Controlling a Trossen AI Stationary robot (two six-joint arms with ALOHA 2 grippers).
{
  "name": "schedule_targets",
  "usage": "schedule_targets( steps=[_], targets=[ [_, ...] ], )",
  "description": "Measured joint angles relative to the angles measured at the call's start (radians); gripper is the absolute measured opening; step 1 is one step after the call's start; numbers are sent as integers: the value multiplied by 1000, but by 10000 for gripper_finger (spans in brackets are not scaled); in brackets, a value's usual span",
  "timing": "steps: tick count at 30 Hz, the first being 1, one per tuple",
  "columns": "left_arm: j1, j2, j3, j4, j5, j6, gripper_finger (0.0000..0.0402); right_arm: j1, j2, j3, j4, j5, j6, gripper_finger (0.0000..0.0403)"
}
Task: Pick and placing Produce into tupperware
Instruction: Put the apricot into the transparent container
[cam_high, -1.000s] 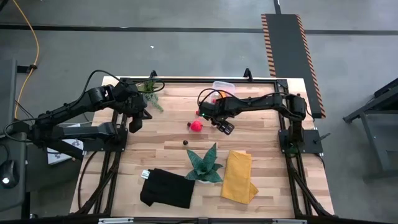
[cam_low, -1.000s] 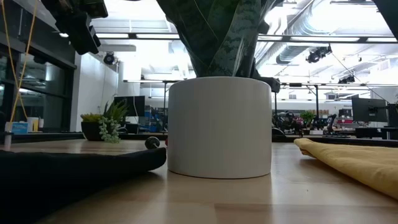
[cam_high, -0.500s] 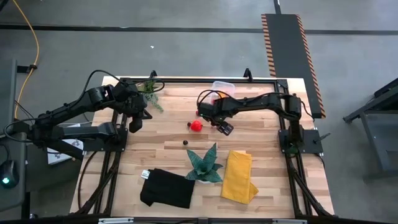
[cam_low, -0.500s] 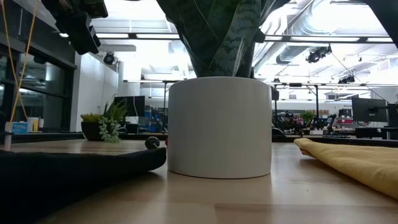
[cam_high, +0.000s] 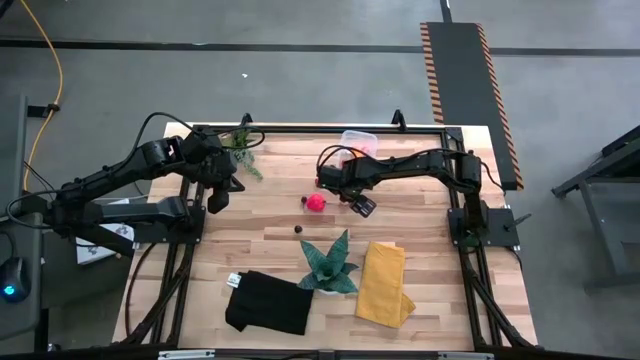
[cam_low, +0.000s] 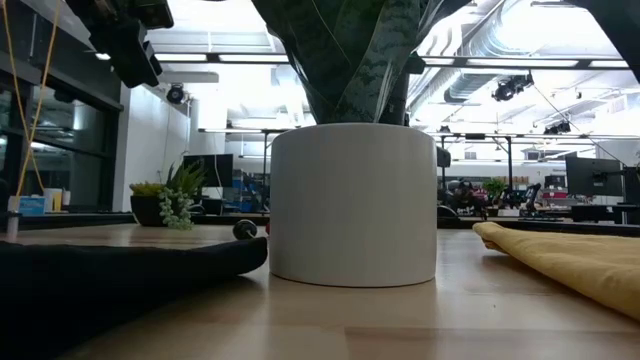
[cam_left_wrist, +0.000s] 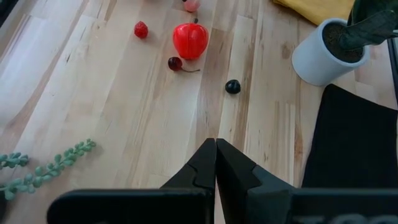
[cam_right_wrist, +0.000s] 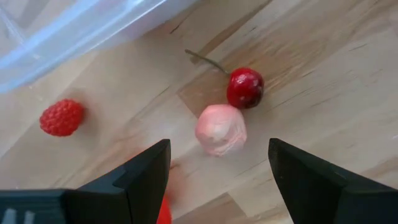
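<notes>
Table (cam_high: 270, 235): pale wood, planked, matt. Tub (cam_right_wrist: 74, 25): clear smooth plastic. Cherry (cam_right_wrist: 245, 88): glossy red. Raspberry (cam_right_wrist: 61, 117): bumpy. Pink fruit (cam_right_wrist: 220, 129): matt. Yellow cloth (cam_high: 383, 283), black cloth (cam_high: 268, 302): soft fabric.

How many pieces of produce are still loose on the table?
6: tomato, raspberry, two cherries, pink piece near the right gripper's fingers, dark berry apart. More may be hidden.

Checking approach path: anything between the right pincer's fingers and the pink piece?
Nothing. In the right wrist view the right pincer is open, with bare wood between it and the pink piece. A cherry sits just beyond, the raspberry off to one side.
</notes>
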Motion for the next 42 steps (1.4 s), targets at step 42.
schedule_targets(
  steps=[42],
  targets=[
    [0,0,0,6,0,0,1,0,37,0,-24,-7,65,261]
  ],
)
